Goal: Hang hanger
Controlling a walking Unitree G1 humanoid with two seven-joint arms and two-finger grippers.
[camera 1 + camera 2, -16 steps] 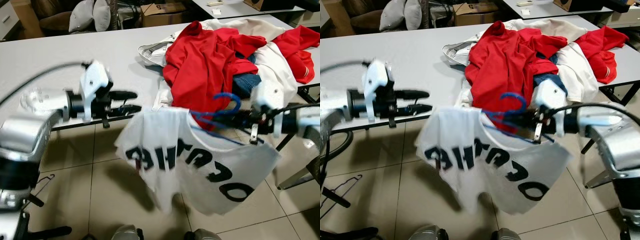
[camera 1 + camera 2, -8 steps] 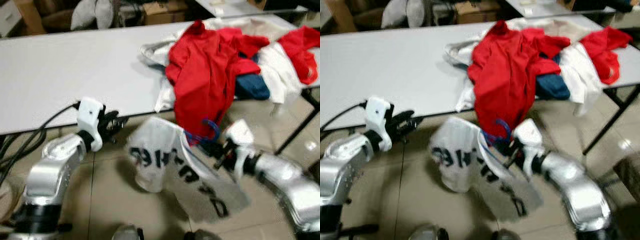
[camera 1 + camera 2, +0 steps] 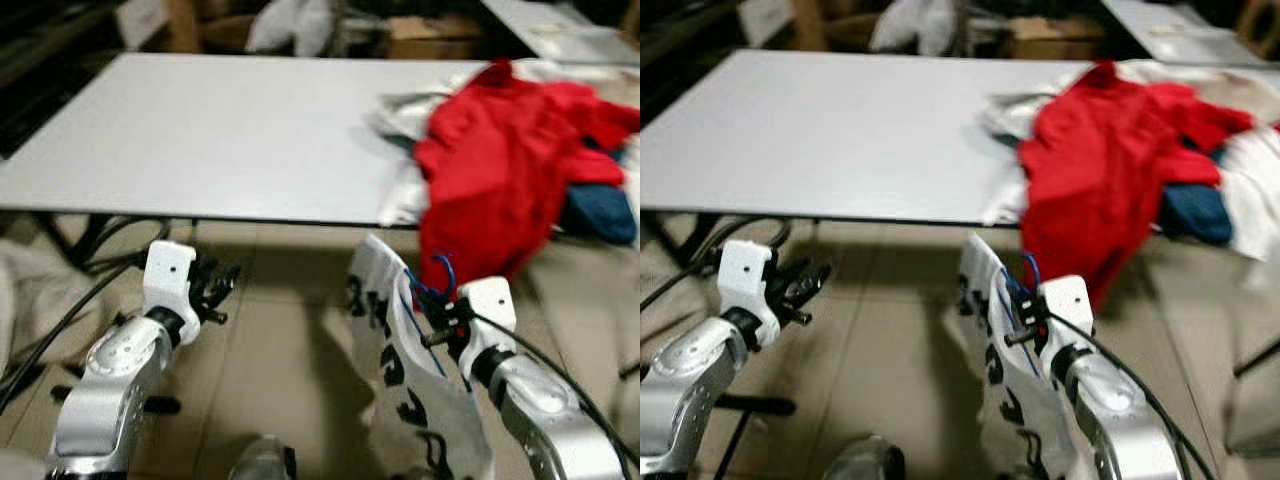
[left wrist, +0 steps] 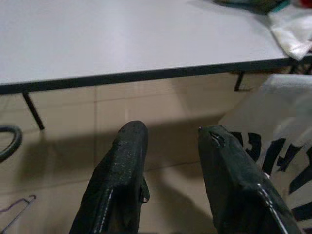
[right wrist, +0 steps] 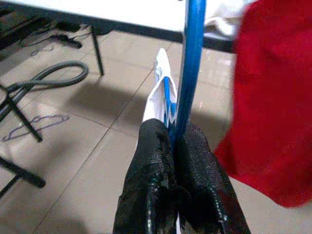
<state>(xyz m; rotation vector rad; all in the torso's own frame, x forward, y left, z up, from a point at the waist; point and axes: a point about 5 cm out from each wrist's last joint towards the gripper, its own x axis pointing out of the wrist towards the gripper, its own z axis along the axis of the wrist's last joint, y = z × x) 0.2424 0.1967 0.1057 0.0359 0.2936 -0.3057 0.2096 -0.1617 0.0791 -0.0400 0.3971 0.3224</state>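
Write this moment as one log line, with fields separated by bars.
right tool: shut on hanger | shirt: on hanger | left tool: open, empty | clothes: on table

Both arms lowered below the table edge, right claw (image 3: 436, 312) with blue hanger (image 3: 441, 278) and white shirt (image 3: 410, 380) pulled down

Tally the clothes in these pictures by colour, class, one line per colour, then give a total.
White with black letters, on the blue hanger held by the right gripper: 1
Red, hanging over the table edge: 1
Dark blue, in the pile: 1
Plain white or cream, in the pile: count unclear, blurred
Total clearly countable: 3
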